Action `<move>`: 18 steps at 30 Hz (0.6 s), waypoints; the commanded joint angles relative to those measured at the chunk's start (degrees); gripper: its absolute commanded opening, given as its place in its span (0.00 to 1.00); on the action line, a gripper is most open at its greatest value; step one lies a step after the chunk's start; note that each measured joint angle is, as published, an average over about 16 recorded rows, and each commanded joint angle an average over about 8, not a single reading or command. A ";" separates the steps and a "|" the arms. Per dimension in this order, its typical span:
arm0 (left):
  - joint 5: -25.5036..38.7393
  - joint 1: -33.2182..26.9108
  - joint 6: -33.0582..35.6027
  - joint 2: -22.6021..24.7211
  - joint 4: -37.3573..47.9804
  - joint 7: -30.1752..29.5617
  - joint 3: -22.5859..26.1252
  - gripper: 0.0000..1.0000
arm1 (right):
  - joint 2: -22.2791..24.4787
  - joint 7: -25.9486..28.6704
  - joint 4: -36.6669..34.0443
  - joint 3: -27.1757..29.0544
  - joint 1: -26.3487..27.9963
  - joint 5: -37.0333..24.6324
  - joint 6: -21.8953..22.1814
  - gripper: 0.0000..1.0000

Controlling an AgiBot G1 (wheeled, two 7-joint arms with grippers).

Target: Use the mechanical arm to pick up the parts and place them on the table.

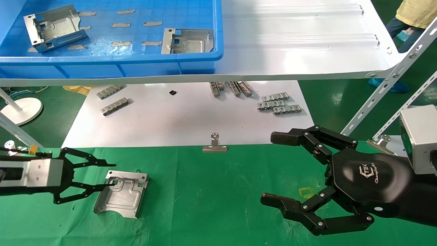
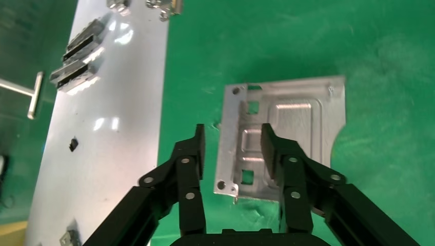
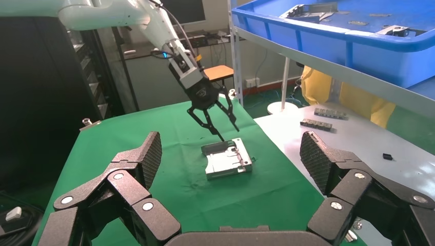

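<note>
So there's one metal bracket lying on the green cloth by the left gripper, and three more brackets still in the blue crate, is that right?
Not quite. The blue crate holds two brackets, not three: one at its left end and one near its right wall, as the head view shows. The rest holds: one bracket lies on the green cloth by the open left gripper.

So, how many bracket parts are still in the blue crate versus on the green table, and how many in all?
Parts in the blue crate: 2, at and
Parts on the green table: 1, at, under the open left tool
Total: 3
</note>
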 commanded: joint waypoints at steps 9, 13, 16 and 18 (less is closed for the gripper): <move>-4.88 1.50 0.69 -0.06 0.44 -9.53 0.09 1.00 | 0.00 0.00 -0.01 0.00 -0.01 0.01 0.01 1.00; -5.69 2.16 0.93 0.13 0.62 -10.92 0.17 1.00 | 0.01 0.00 -0.01 0.00 -0.01 0.01 0.02 1.00; -5.66 2.16 0.91 0.10 0.45 -10.52 0.09 1.00 | 0.01 0.00 -0.01 0.00 -0.01 0.01 0.02 1.00; -5.68 2.22 0.85 0.04 0.16 -10.51 -0.07 1.00 | 0.01 0.00 -0.01 0.00 -0.01 0.01 0.01 1.00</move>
